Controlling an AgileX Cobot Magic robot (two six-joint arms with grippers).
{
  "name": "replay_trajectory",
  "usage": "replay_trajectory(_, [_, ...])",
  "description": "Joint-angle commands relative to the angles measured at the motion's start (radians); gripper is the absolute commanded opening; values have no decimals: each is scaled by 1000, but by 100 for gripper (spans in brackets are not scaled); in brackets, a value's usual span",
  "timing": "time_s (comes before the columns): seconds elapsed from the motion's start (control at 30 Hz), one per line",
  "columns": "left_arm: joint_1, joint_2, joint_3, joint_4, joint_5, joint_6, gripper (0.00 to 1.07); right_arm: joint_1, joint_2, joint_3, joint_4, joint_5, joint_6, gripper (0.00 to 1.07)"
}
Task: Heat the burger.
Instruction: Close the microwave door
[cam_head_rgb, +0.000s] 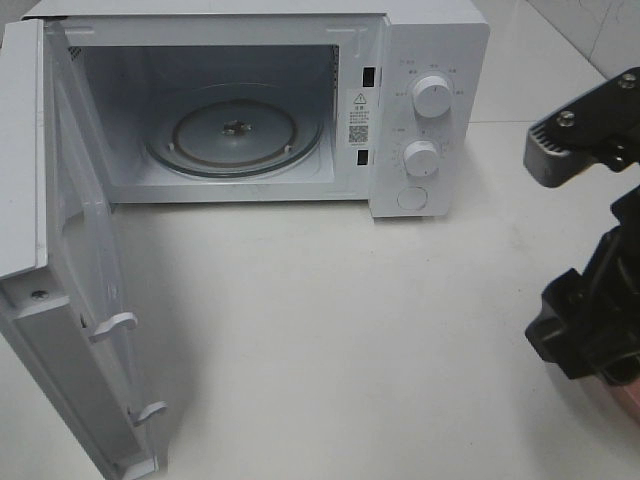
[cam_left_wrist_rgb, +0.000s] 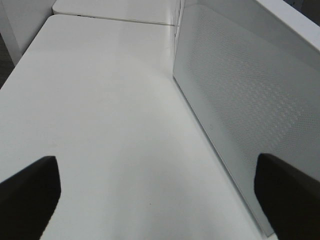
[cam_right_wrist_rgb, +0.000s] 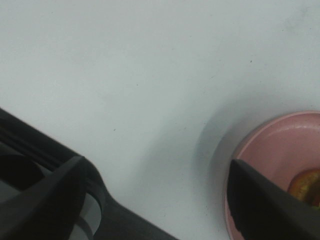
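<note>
The white box-shaped microwave oven (cam_head_rgb: 250, 100) stands at the back of the white counter (cam_head_rgb: 330, 330), its hinged door (cam_head_rgb: 70, 300) swung fully open. The round clear glass turntable (cam_head_rgb: 235, 130) inside is bare.

The burger (cam_right_wrist_rgb: 306, 186) shows only as a small golden-brown sliver on the round pink plate (cam_right_wrist_rgb: 270, 155), partly hidden behind a finger of the right hand (cam_right_wrist_rgb: 160, 200). The plate rests on the counter under the right arm, well apart from the oven.

The right hand is spread wide and holds nothing; it hovers beside the plate rim. The left hand (cam_left_wrist_rgb: 160, 200) is likewise spread wide and empty, near the outer face of the open door.

Step in hand, as judged: approach to pick up. The loading step is not yet done. The next move calls for centring the right hand over the burger or the plate rim, closing, then carrying it across to the turntable.
</note>
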Motion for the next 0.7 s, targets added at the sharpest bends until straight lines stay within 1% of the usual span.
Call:
replay_trajectory(0.03, [3,-6,3,-8,-9,2,98,2,-68,-7,64,83,-93,76])
replay_trajectory(0.07, [3,-6,3,-8,-9,2,98,2,-106,-7,87,118,-115,76])
replay_trajectory(0.13, [3,-6,3,-8,-9,2,98,2,-121,-7,92,130,-119,76])
replay_trajectory(0.17, [3,-6,3,-8,-9,2,98,2,-159,-7,103,158,-128,76])
replay_trajectory(0.3, [3,-6,3,-8,-9,2,98,2,-212,-7,109,185,-145,77])
replay_trajectory(0.37, [3,-6,3,-8,-9,2,98,2,-277,-7,109,208,-144,76])
replay_trajectory(0.4, [3,-6,3,-8,-9,2,98,2,-277,-7,109,208,-144,76])
replay_trajectory(0.47, [3,-6,3,-8,-9,2,98,2,-340,-7,108,214,-139,76])
replay_trajectory(0.53, [3,-6,3,-8,-9,2,98,2,-366,-7,108,212,-139,76])
replay_trajectory(0.57, [3,-6,3,-8,-9,2,98,2,-410,-7,106,201,-139,76])
replay_trajectory(0.63, [3,-6,3,-8,-9,2,98,-1,-429,-7,105,199,-140,76])
replay_trajectory(0.67, [3,-6,3,-8,-9,2,98,-34,-454,-7,112,198,-139,76])
replay_trajectory(0.7, [3,-6,3,-8,-9,2,98,-34,-454,-7,112,198,-139,76])
